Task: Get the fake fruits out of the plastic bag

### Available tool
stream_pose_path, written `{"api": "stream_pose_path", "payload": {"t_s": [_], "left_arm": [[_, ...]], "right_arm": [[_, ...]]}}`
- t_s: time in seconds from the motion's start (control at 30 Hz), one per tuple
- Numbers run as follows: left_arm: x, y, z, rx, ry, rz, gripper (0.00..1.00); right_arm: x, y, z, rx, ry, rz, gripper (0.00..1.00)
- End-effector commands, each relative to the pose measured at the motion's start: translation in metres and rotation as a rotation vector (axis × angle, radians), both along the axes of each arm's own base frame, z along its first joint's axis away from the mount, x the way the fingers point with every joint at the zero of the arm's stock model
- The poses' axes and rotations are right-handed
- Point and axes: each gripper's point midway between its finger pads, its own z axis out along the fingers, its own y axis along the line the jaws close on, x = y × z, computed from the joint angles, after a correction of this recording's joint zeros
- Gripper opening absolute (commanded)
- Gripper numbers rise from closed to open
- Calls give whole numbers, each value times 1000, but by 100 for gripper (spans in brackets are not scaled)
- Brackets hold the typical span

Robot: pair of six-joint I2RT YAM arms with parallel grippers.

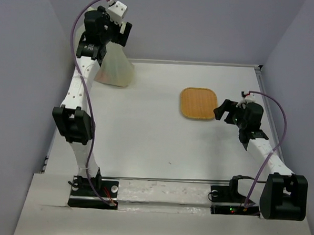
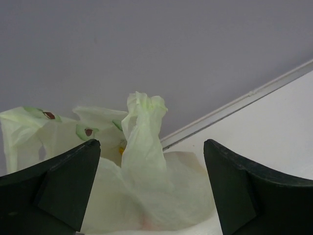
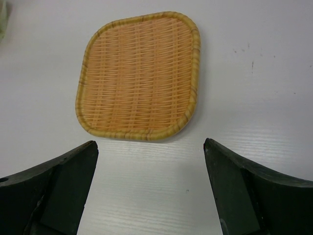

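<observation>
The plastic bag [image 1: 116, 68] stands upright at the table's far left corner, pale yellow-green and crinkly. In the left wrist view a twisted handle loop [image 2: 143, 127] of the bag [image 2: 166, 191] stands up. My left gripper [image 1: 123, 35] hovers above it, open, with nothing between its fingers [image 2: 63, 181]. The fake fruits are hidden inside the bag. Only a small yellow spot [image 2: 121, 150] and a faint pink tint [image 2: 146, 223] show through the plastic. My right gripper [image 1: 223, 111] hangs open over bare table at the right, just short of the mat.
An orange woven rounded-square mat [image 1: 198, 103] lies right of centre, ahead of the right gripper [image 3: 150, 143] in its wrist view [image 3: 139, 73]. A metal rail [image 2: 234, 105] runs along the table's back edge under the grey wall. The side walls stand close.
</observation>
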Motion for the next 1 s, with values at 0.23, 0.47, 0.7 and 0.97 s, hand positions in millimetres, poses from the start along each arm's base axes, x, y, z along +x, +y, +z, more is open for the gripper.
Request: {"api": "stream_pose_path", "payload": {"t_s": [0.23,0.47,0.7,0.97], "left_arm": [[83,44,-12,-50,-91,334,99],[68,22,-18,-82,-68,222,0],[-32,-40,-56,71,70,-238,0],[-173,-35,-130,428,207,-564,0]], "right_arm": [[8,3,30,-16,-66,17,94],[8,2,31,-12,-62,9,94],[9,4,31,-13,-58,19,94],[15,11,43,-8,-54,72,91]]}}
